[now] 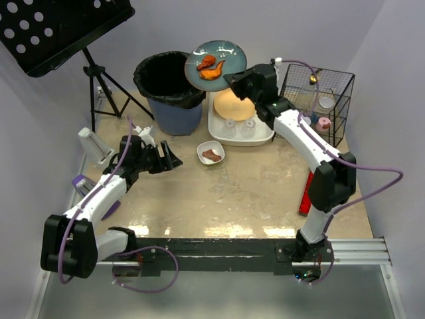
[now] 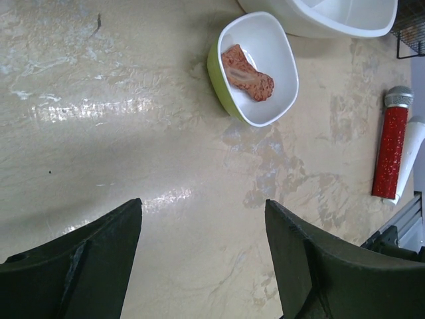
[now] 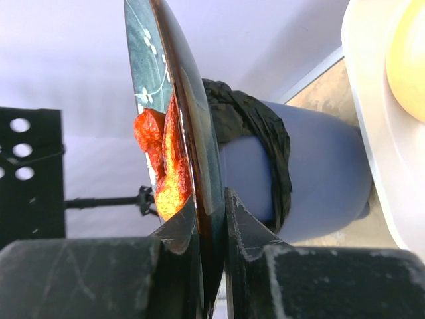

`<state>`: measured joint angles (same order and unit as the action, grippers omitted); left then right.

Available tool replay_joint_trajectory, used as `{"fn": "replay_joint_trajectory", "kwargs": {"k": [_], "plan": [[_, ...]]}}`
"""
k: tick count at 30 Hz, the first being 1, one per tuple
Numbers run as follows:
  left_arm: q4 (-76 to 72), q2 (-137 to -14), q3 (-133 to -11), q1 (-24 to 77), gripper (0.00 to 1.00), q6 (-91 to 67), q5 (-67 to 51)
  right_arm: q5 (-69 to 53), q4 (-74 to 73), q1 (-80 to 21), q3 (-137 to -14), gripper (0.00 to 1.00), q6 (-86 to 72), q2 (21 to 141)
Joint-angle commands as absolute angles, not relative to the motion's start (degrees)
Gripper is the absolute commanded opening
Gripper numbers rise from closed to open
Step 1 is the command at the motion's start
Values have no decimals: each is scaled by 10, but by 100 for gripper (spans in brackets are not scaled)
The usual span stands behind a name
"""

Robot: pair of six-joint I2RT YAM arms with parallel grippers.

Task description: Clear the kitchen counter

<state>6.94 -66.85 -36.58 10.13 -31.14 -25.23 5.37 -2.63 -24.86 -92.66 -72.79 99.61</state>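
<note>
Fingers of the right gripper (image 3: 210,201) are pinched narrow on the rim of a teal plate (image 1: 214,64), held up in the air on edge. Orange-red food (image 3: 159,159) clings to the plate's face, not dropped yet. Black-lined trash bin (image 1: 171,93) sits below the plate and to its left in the top view; the plate overlaps the bin's right rim there, with its face turned away from the bin mouth. That is the relation that matters: the bin opening lies on the back side of the plate, lower down. Judgement: scraps get dumped next, which needs more tilt or a shift left so the food falls inside and not onto the rim or into the white tub (image 1: 219,129) just beside it.

Left gripper (image 2: 202,219) is spread wide, holds nothing, and hovers low over the kitchen counter (image 1: 239,193). Small white bowl (image 2: 255,66) with a brownish meat piece (image 2: 247,73) stands on the counter, ahead of and right of those fingers, apart from them. Left arm is the nearer one to the bowl. Bowl's long axis runs diagonally in the wrist view, with one long side toward the fingers.

Counter is the beige mottled top under everything. Bowl and a red glittery microphone-like stick (image 2: 392,146) near the right edge are on it, so the clearing looks unfinished. Wire basket (image 1: 332,100) is at far right.
</note>
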Motion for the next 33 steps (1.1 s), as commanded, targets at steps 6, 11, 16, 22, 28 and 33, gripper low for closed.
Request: {"fn": "replay_joint_trajectory", "kwargs": {"k": [6,11,16,22,28,33], "plan": [[99,-664,-392,97,79,-277,-233,157,28,-292,-1213,0,-675,1113],[112,-665,-396,97,79,-261,-227,176,11,-313,-1317,0,-600,1186],[112,-669,-389,97,79,-261,-233,209,35,-327,-1364,0,-494,1229],[107,-674,-387,97,79,-262,-241,175,93,-330,-1371,0,-386,1250],[104,-686,-388,97,79,-261,-248,170,149,-345,-1359,0,-280,1245],[103,-695,-386,97,79,-255,-255,169,201,-358,-1336,0,-206,1236]]}}
